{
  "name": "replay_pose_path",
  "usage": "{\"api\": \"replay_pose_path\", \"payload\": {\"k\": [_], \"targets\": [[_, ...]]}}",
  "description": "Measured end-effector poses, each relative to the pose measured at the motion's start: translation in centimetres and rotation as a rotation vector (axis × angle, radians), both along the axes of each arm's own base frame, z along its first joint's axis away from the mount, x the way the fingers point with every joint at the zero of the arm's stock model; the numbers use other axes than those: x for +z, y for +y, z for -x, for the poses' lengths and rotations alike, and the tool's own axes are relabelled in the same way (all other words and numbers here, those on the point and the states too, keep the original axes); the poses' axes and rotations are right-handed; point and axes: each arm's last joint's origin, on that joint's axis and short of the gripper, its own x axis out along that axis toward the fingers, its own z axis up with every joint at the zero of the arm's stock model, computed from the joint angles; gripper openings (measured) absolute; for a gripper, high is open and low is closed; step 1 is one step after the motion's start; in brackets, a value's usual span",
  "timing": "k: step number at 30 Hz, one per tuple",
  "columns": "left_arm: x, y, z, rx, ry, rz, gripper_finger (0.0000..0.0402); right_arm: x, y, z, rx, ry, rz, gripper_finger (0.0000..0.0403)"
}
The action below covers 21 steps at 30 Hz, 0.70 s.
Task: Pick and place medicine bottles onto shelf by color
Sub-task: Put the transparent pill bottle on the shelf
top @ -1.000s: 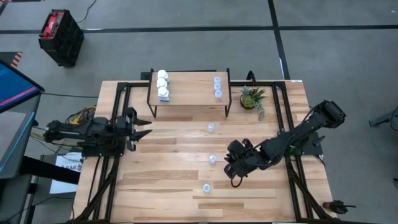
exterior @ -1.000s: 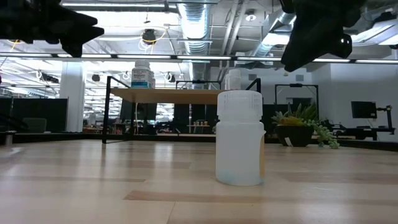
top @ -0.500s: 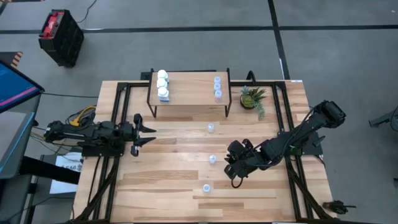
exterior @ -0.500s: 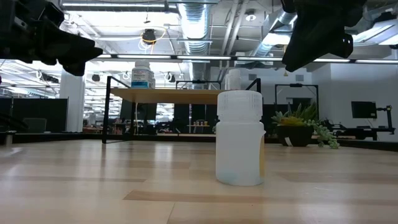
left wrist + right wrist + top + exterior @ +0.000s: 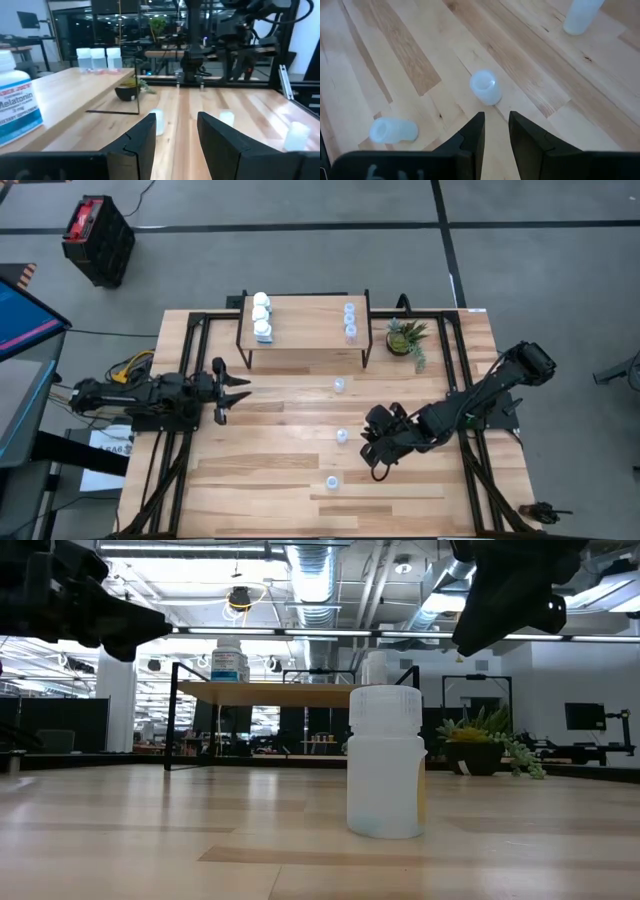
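Three white bottles [image 5: 261, 316] at shelf [image 5: 304, 320] left end, three translucent [image 5: 350, 320] at right; three loose on surface [image 5: 270, 455]. Left hand [image 5: 240, 389] partly open, empty; right hand [image 5: 372, 461] partly open, empty.

This is looking like a robotics lab or industrial workshop rather than a home. The slatted light-wood worktable [image 5: 280, 430] is sitting on a black metal frame [image 5: 180, 340] over a bare grey concrete floor crossed by dark painted lines [image 5: 300, 225]. Exposed silver ventilation ducts [image 5: 310, 570] and long strip lights [image 5: 300, 632] are running under an open ceiling. A red-and-black plastic crate [image 5: 98, 238] is standing on the floor beside the table, and the corner of a blue-lit monitor screen [image 5: 25, 315] is showing at the left edge. Beyond the table, more black-framed benches [image 5: 235, 55] and dark monitors [image 5: 585, 717] are filling the room.
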Motion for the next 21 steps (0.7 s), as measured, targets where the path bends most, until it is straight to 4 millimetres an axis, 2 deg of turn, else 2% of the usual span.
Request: {"api": "replay_pose_path", "payload": {"k": [3, 8, 21], "targets": [[-0.1, 0.1, 0.0, -0.027, 0.002, 0.023, 0.0132, 0.0, -0.5, -0.3, -0.022, -0.001, 0.0, 0.0111], [-0.3, -0.3, 0.0, -0.175, 0.027, 0.046, 0.0132, 0.0, -1.5, -0.7, -0.057, -0.001, 0.0, 0.0111], [-0.3, -0.2, -0.1, -0.145, 0.031, 0.042, 0.0132, 0.0, -3.5, -1.4, -0.07, 0.018, 0.047, 0.0111]]}}
